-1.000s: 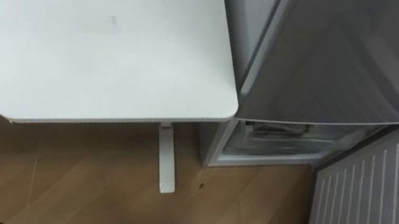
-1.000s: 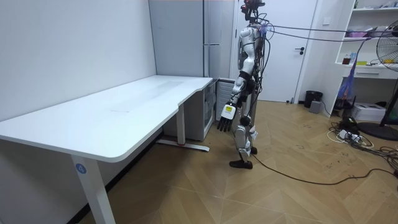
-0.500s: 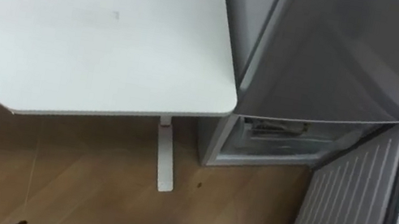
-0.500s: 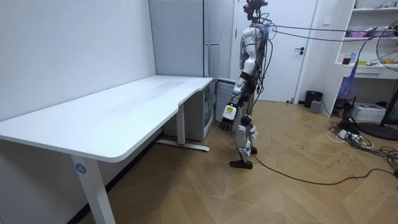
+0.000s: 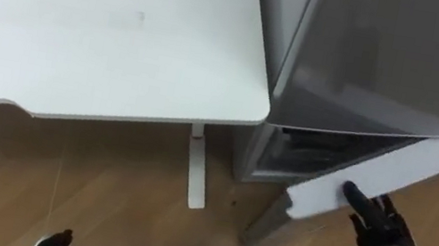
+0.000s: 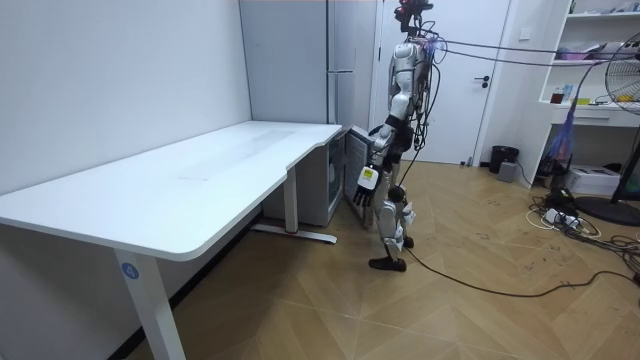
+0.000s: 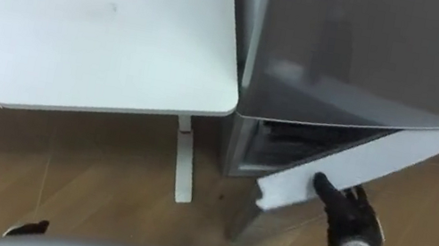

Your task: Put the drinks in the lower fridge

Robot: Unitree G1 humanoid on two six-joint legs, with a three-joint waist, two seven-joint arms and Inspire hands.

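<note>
The grey fridge (image 5: 393,63) stands right of the table, and I stand in front of it. Its lower door (image 5: 393,167) is swung most of the way in, leaving a dark wedge of the lower compartment (image 5: 324,146) showing. My right hand (image 5: 378,228) is against the door's free edge, its straight fingers (image 7: 326,189) touching the white inner rim. My left hand (image 6: 362,188) hangs by my side with relaxed fingers, and its tip shows at the bottom left (image 5: 58,244). I see no drinks.
A white table (image 5: 82,26) fills the left, its rounded corner close to the fridge, with a white leg (image 5: 198,169) on the wooden floor. In the room view a fan (image 6: 625,100), shelves and floor cables lie to the right, behind me.
The lower door has swung from wide open to nearly shut. My right hand has come into view at its edge. The view has shifted a little.
</note>
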